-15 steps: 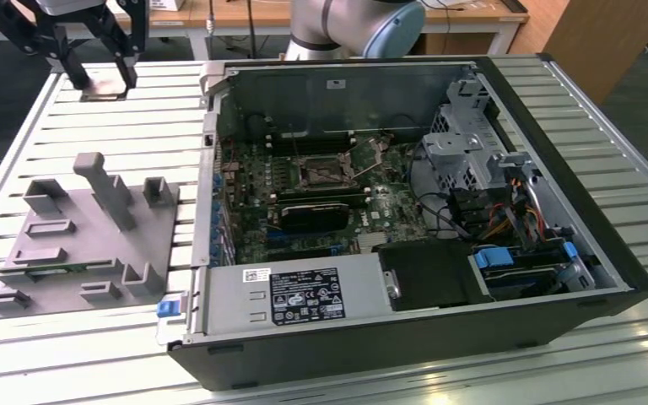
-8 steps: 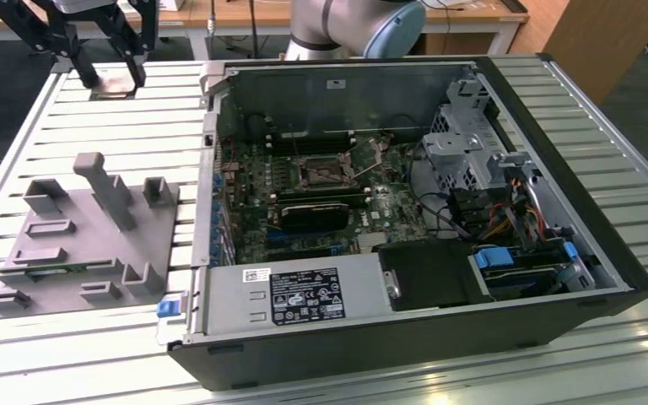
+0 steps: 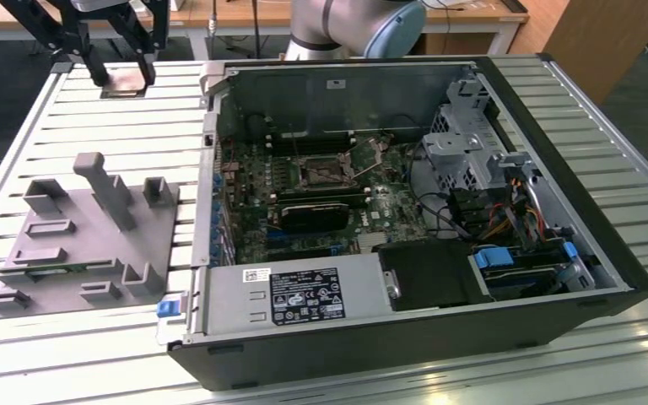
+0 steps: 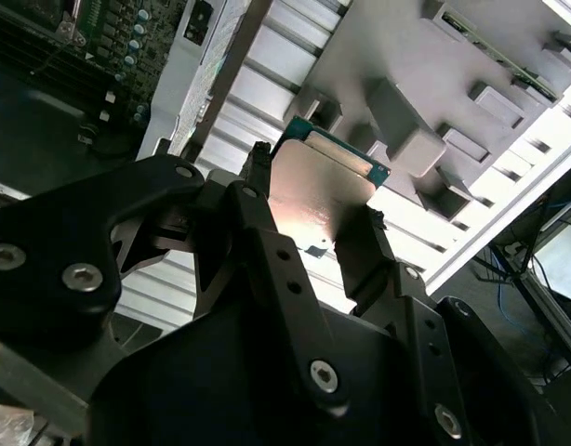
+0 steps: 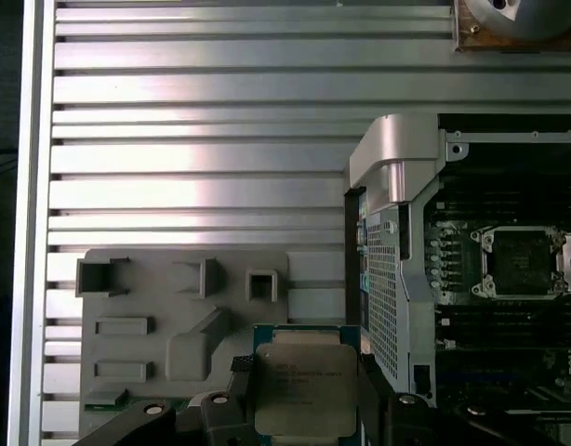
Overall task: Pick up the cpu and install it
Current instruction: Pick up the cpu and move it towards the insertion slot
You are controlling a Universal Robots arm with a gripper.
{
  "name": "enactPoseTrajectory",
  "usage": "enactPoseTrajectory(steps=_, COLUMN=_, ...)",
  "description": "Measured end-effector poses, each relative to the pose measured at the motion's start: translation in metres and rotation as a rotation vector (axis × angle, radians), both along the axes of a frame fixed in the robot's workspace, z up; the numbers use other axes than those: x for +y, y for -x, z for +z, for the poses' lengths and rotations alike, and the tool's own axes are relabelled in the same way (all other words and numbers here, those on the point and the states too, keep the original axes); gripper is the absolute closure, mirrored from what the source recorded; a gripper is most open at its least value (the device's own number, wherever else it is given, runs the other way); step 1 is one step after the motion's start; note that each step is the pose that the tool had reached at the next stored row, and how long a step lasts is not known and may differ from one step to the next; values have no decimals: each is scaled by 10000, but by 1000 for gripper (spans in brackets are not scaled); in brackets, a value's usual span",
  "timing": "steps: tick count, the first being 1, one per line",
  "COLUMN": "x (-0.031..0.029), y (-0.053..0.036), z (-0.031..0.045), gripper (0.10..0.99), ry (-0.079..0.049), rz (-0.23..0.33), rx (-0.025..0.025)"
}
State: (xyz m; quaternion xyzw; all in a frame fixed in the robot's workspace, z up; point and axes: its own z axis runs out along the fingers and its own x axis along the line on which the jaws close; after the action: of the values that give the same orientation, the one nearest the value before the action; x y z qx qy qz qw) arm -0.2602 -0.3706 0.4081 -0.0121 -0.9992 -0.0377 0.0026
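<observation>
My gripper is shut on the cpu, a small square chip with a silvery top and a teal border, clamped by two opposite edges between the black fingers. In the first wrist view the cpu hangs above the table beside the grey tray. The exterior view places the gripper high at the far left, holding the cpu over the slatted table, well away from the motherboard socket.
An open computer case lies on its side on the slatted aluminium table, motherboard facing up. The socket has a metal frame. The grey tray with upright posts sits at the exterior view's left. The arm's base stands behind the case.
</observation>
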Motion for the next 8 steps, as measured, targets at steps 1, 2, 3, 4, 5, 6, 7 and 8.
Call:
enactPoseTrajectory(steps=1, x=3, y=-12, z=0, gripper=557, ry=0, rz=0, rx=0)
enactPoseTrajectory(steps=2, x=6, y=-24, z=0, gripper=557, ry=-1, rz=0, rx=-1)
enactPoseTrajectory(steps=3, x=9, y=-36, z=0, gripper=557, ry=-1, rz=0, rx=0)
enactPoseTrajectory(steps=4, x=12, y=-48, z=0, gripper=557, ry=0, rz=0, rx=0)
enactPoseTrajectory(steps=5, x=16, y=-60, z=0, gripper=557, ry=-1, rz=0, rx=0)
enactPoseTrajectory(steps=6, x=19, y=-70, z=0, gripper=557, ry=0, rz=0, rx=0)
enactPoseTrajectory(steps=7, x=22, y=-83, z=-1, gripper=557, ry=-1, rz=0, rx=-1)
enactPoseTrajectory(steps=8, x=25, y=-94, z=0, gripper=557, ry=0, rz=0, rx=-1)
